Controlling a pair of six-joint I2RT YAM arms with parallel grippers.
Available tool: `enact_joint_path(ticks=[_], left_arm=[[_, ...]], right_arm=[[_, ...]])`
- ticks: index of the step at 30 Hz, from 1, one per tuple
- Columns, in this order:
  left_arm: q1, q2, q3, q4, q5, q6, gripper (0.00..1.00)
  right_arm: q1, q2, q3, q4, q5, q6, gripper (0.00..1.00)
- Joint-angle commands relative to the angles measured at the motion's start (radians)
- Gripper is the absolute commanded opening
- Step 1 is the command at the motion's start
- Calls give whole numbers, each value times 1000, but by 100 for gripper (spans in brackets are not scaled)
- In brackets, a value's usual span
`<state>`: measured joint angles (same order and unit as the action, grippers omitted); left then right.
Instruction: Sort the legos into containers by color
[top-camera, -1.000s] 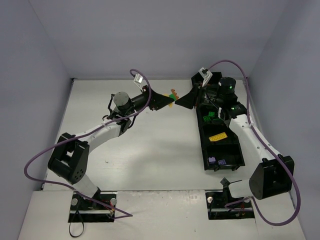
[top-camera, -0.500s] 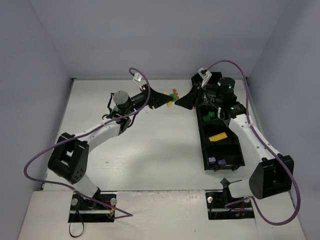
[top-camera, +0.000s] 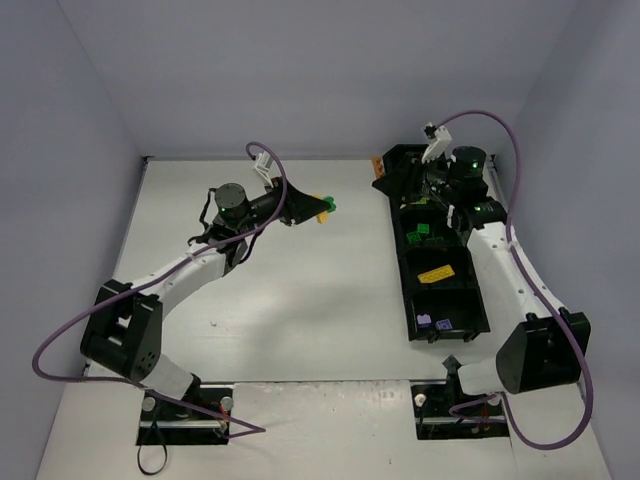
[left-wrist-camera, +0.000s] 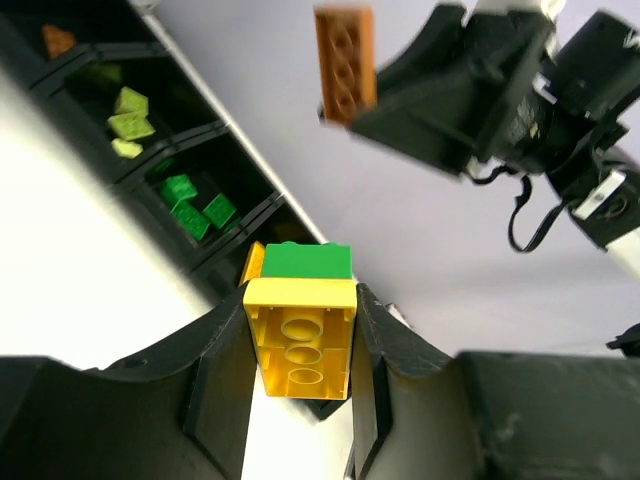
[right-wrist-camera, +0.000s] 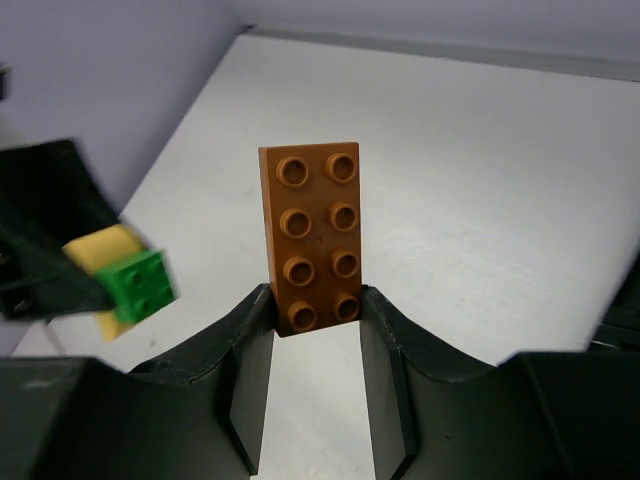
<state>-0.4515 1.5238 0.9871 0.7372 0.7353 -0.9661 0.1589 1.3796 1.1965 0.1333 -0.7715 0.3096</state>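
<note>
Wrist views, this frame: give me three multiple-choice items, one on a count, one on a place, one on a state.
1. How many studs does the orange-brown brick in the right hand show?
A) four
B) six
C) eight

2. Where do the loose green bricks lie?
A) in the right hand
B) in a tray compartment next to the lime bricks
C) under the orange-brown brick

3. What state is the left hand in?
A) open, empty
B) shut on the orange-brown brick
C) shut on a yellow brick with a green brick stuck to its end

Answers:
1 C, two rows of four show.
2 B, the left wrist view shows them in neighbouring compartments.
3 C, the hand clamps the yellow brick's sides.
</note>
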Motion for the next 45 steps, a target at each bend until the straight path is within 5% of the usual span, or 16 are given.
enact_joint_path(ticks=[1, 5, 15, 32, 45], left_arm=[[8, -109, 21, -106, 1, 119, 0], [10, -192, 13, -264, -25, 239, 0], [8, -320, -62, -390, -50, 293, 0], [8, -421, -125, -524, -60, 346, 0], [10, -404, -113, -538, -77, 371, 0]], right_arm=[[-12, 53, 81, 25, 289, -12, 0], [-16, 140, 135, 22, 620, 39, 0], [-36, 443, 362, 22, 966, 224, 0], [-42, 855, 738, 54, 942, 241, 9], [-67, 920, 819, 54, 859, 229, 56]])
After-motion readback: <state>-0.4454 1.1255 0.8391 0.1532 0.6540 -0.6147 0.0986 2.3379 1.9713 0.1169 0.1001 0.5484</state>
